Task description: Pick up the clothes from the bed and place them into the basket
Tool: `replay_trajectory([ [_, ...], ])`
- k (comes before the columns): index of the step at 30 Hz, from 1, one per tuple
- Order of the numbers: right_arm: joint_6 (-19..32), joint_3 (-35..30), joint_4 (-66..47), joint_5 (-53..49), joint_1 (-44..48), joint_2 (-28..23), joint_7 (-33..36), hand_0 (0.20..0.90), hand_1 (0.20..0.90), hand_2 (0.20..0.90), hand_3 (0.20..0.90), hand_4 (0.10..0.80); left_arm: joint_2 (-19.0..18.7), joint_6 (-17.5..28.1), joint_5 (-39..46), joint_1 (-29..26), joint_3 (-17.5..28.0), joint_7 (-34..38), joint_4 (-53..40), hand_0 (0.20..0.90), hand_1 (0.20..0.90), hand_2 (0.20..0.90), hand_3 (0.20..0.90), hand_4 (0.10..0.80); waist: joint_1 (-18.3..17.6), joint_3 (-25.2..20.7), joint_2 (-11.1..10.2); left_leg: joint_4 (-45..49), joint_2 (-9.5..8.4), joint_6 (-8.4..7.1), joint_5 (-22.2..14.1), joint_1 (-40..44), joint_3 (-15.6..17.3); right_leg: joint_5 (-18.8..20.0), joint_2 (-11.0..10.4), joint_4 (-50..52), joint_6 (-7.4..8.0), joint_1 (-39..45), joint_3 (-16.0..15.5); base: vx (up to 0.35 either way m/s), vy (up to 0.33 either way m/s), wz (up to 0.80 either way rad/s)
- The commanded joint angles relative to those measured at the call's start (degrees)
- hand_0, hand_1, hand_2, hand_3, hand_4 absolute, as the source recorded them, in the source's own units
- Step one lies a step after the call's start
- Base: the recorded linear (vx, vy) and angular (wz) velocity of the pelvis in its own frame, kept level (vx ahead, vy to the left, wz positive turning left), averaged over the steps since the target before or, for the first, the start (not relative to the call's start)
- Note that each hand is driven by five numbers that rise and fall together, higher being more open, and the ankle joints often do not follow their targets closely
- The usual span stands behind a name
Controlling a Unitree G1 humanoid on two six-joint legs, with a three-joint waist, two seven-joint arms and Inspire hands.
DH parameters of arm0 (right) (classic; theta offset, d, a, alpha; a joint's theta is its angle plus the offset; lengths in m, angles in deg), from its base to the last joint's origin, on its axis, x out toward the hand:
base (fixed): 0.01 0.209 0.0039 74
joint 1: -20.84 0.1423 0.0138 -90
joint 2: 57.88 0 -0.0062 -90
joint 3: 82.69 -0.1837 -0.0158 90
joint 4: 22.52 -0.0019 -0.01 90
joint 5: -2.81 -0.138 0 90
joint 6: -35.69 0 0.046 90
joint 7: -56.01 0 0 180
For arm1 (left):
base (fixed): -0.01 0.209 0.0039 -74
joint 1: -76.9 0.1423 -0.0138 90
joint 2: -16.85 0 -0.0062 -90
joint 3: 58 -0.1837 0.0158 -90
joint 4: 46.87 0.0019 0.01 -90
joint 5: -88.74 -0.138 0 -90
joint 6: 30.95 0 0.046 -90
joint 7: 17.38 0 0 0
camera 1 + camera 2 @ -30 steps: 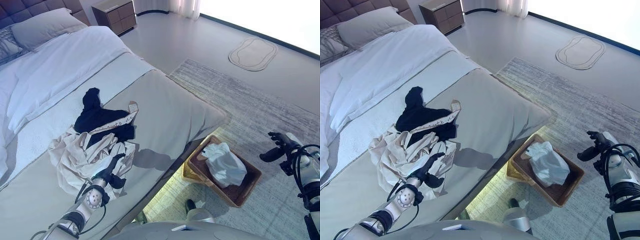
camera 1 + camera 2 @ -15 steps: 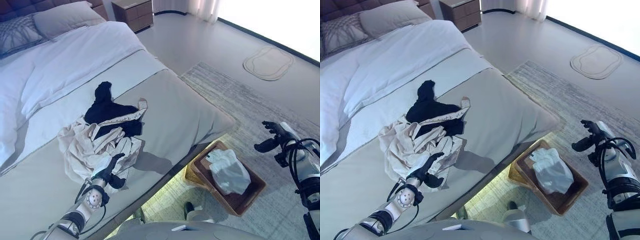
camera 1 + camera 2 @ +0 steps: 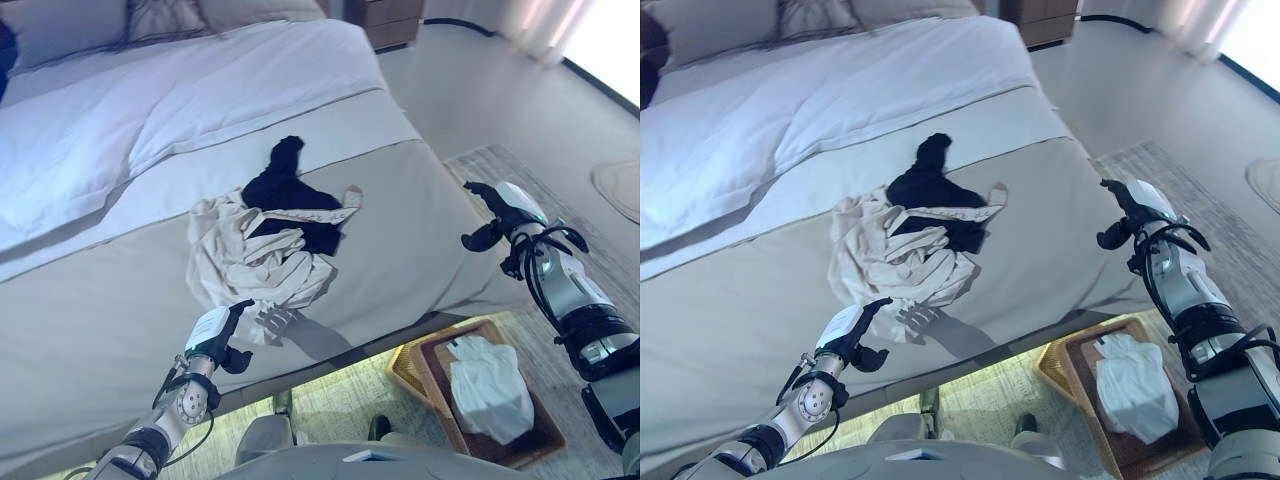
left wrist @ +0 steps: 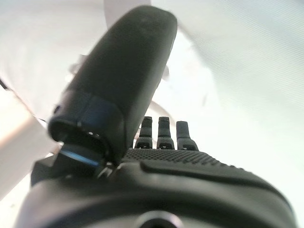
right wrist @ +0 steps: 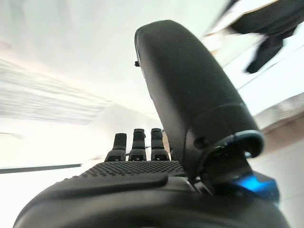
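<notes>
A crumpled cream garment (image 3: 250, 268) lies in the middle of the grey bed cover, with a black garment (image 3: 288, 192) partly under it at the far side. My left hand (image 3: 222, 338) hovers over the cover just in front of the cream garment's near edge, fingers relaxed and holding nothing. My right hand (image 3: 488, 215) is raised over the bed's right edge, open and empty, well to the right of the pile. The brown wicker basket (image 3: 432, 385) stands on the floor below the bed's edge with a white cloth (image 3: 490, 385) in it.
The bed (image 3: 100, 300) fills most of the view, with a white duvet (image 3: 150, 110) and pillows (image 3: 160, 15) at the far end. A wooden nightstand (image 3: 392, 18) stands beyond it. A grey rug (image 3: 1240, 225) lies under the basket.
The camera has swung toward the bed. My right hand has moved from over the rug beside the basket to over the bed's right edge. My left hand now sits just clear of the cream garment.
</notes>
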Motion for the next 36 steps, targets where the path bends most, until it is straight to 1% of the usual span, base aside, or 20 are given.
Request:
replay_trajectory([
  [1, 2.0, 2.9, -1.9, 1.3, 10.6, -2.0, 4.0, 0.9, 0.9, 0.9, 0.9, 0.8, -3.3, 2.4, 1.4, -1.7, 2.3, 2.8, -4.3, 0.9, 0.9, 0.9, 0.9, 0.8, 2.3, -0.9, -1.9, 5.3, 0.77, -2.35, -10.2, 3.1, -1.4, -3.5, -1.8, 9.0, -2.04, -5.7, 1.0, 0.028, 0.046, 0.39],
  [4, 1.3, 4.9, -2.0, 1.3, 14.6, -2.4, 5.2, 0.9, 0.9, 0.9, 0.9, 0.8, -4.3, 3.5, 2.2, -0.4, 2.3, 2.2, -6.1, 0.9, 0.9, 0.9, 0.9, 0.8, 5.4, 1.2, -1.1, 6.4, 0.01, -2.22, -9.7, 0.6, -4.5, -5.5, -2.2, 12.5, -3.27, -7.1, -1.7, 0.004, 0.073, 0.36],
  [6, 0.9, 5.6, -2.1, 1.5, 16.1, -2.5, 5.5, 0.9, 0.9, 0.9, 0.9, 0.8, -4.6, 3.9, 2.6, -0.3, 2.3, 1.8, -6.2, 0.9, 0.9, 0.9, 0.9, 0.8, 6.3, 2.1, -0.8, 7.1, -0.24, -2.2, -9.5, -0.6, -5.6, -6.4, -2.4, 14.2, -3.74, -8.0, -2.6, -0.022, 0.068, 0.43],
  [7, 0.7, 6.3, -2.2, 1.9, 17.7, -2.6, 5.4, 0.9, 0.9, 0.9, 0.9, 0.8, -5.0, 4.1, 3.0, -0.5, 1.9, 1.2, -6.4, 0.9, 0.9, 0.9, 0.9, 0.8, 7.3, 3.2, -0.4, 8.0, -0.63, -2.21, -9.4, -1.8, -7.0, -7.2, -2.6, 16.1, -4.3, -9.0, -3.5, -0.025, 0.102, 0.54],
  [10, -0.8, 8.1, -2.3, 3.3, 20.6, -2.5, 5.6, 0.9, 0.9, 0.9, 0.9, 0.8, -5.2, 5.1, 3.0, -0.3, 1.2, 1.0, -6.6, 0.9, 0.9, 0.9, 0.9, 0.8, 9.5, 5.7, 0.3, 9.6, -1.5, -2.27, -9.5, -3.5, -9.5, -8.8, -3.4, 19.3, -5.23, -10.4, -5.4, -0.009, 0.084, 0.48],
  [13, -1.6, 9.8, -2.2, 4.3, 23.6, -2.2, 4.9, 0.9, 0.9, 0.9, 0.9, 0.8, -5.3, 5.6, 3.5, 0.2, 0.7, 1.0, -7.7, 0.9, 0.9, 0.9, 0.9, 0.8, 11.4, 7.6, 1.1, 11.1, -2.36, -2.19, -9.6, -5.1, -11.2, -10.0, -4.2, 21.9, -5.92, -11.5, -7.1, 0.022, 0.094, 0.39],
  [15, -2.2, 10.4, -2.4, 5.8, 24.8, -1.8, 4.7, 0.9, 0.9, 0.9, 0.9, 0.8, -5.4, 5.8, 3.7, 0.3, 0.4, 0.8, -8.4, 0.9, 0.9, 0.9, 0.9, 0.8, 12.3, 8.6, 1.5, 12.3, -2.77, -2.08, -9.7, -6.1, -11.8, -10.7, -4.7, 23.8, -6.29, -12.2, -8.0, 0.005, 0.078, 0.35],
  [18, -3.1, 12.2, -1.9, 7.7, 27.5, -0.7, 4.7, 0.9, 0.9, 0.9, 0.9, 0.8, -5.8, 6.4, 3.2, 0.3, -0.5, 1.0, -9.9, 0.9, 0.9, 0.9, 0.9, 0.8, 14.1, 11.2, 2.4, 15.9, -3.74, -1.52, -10.1, -9.3, -13.1, -12.1, -6.5, 29.3, -6.92, -14.9, -9.3, 0.003, 0.061, 0.3],
  [19, -3.4, 13.3, -2.2, 8.6, 28.7, -0.1, 4.5, 0.9, 0.9, 0.9, 0.9, 0.8, -6.1, 6.3, 3.2, 0.4, -0.8, 1.3, -10.3, 0.9, 0.9, 0.9, 0.9, 0.8, 14.7, 12.2, 2.1, 17.3, -4.03, -1.73, -11.7, -9.8, -13.3, -14.4, -7.0, 31.6, -6.77, -15.3, -8.7, 0.085, 0.041, 0.22],
  [22, -3.7, 15.9, -2.6, 11.2, 31.1, 1.4, 3.9, 0.9, 0.9, 0.9, 0.9, 0.8, -6.1, 6.1, 3.5, 0.2, -1.6, 2.1, -11.1, 0.9, 0.9, 0.9, 0.9, 0.8, 15.8, 14.4, 2.5, 20.2, -4.79, -1.18, -12.0, -12.2, -13.5, -15.3, -7.9, 35.2, -7.1, -17.1, -9.3, 0.027, 0.062, 0.16],
  [25, -5.3, 18.0, -4.0, 14.3, 33.2, 2.5, 2.2, 0.9, 0.9, 0.9, 0.9, 0.8, -6.7, 5.6, 4.0, -0.4, -2.3, 2.9, -13.6, 0.9, 0.9, 0.9, 0.9, 0.8, 16.8, 16.8, 2.9, 23.0, -5.67, -0.33, -12.4, -15.0, -13.5, -16.1, -8.8, 39.0, -7.33, -19.6, -9.8, -0.042, 0.042, 0.1],
  [28, -6.8, 19.6, -4.4, 15.6, 35.4, 3.7, 0.7, 0.9, 0.9, 0.9, 0.9, 0.8, -7.4, 6.0, 4.5, -0.9, -2.5, 3.4, -16.1, 0.9, 0.9, 0.9, 0.9, 0.8, 17.9, 18.9, 3.1, 26.3, -6.77, 0.45, -13.1, -17.9, -13.4, -17.2, -9.5, 42.8, -7.78, -21.9, -10.2, -0.043, 0.02, 0.09],
  [31, -7.6, 20.7, -4.5, 16.4, 36.8, 4.6, -0.6, 0.9, 0.9, 0.9, 0.9, 0.8, -7.9, 6.1, 4.9, -0.9, -2.7, 3.9, -18.3, 0.9, 0.9, 0.9, 0.9, 0.8, 18.6, 19.4, 3.0, 29.5, -7.78, 1.23, -14.2, -21.0, -13.4, -18.0, -10.1, 46.2, -8.02, -24.7, -10.2, -0.028, 0.024, 0.1],
  [35, -8.1, 22.6, -4.6, 21.1, 38.3, 5.9, -3.7, 0.9, 0.9, 0.9, 0.9, 0.8, -9.5, 5.3, 5.4, 0.4, -3.1, 4.9, -22.7, 0.9, 0.9, 0.9, 0.9, 0.8, 19.8, 19.4, 3.4, 35.7, -9.28, 2.67, -16.3, -27.6, -12.6, -19.4, -11.2, 52.1, -8.47, -30.4, -10.3, -0.033, 0.05, 0.13],
  [36, -8.3, 22.9, -4.6, 21.5, 38.4, 6.1, -4.3, 0.9, 0.9, 0.9, 0.9, 0.8, -9.6, 5.2, 5.6, 0.5, -3.1, 4.9, -23.0, 0.9, 0.9, 0.9, 0.9, 0.8, 20.0, 19.4, 3.3, 36.5, -9.43, 2.81, -16.5, -28.5, -12.5, -19.7, -11.3, 52.9, -8.51, -31.3, -10.2, -0.023, 0.044, 0.05],
])
